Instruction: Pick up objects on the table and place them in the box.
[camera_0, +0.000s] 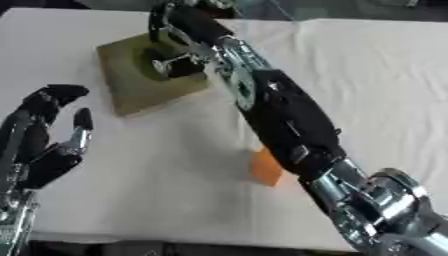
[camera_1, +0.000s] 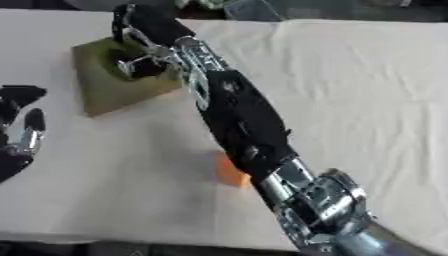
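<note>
An olive-green box (camera_0: 144, 97) lies at the far left of the white table. My right arm stretches from the lower right across the table, and my right hand (camera_0: 179, 47) hangs over the box's middle, where a dark shape (camera_0: 156, 64) shows beneath it. Blur hides how that hand is set. A small orange object (camera_0: 265, 169) lies on the cloth in the middle, partly covered by my right forearm. My left hand (camera_0: 45, 135) hovers open at the lower left, fingers up, holding nothing.
The white cloth (camera_0: 157, 195) ends at the table's front edge along the bottom of the view. Some unclear items lie beyond the far edge at the top. Bare cloth spreads to the right of the arm.
</note>
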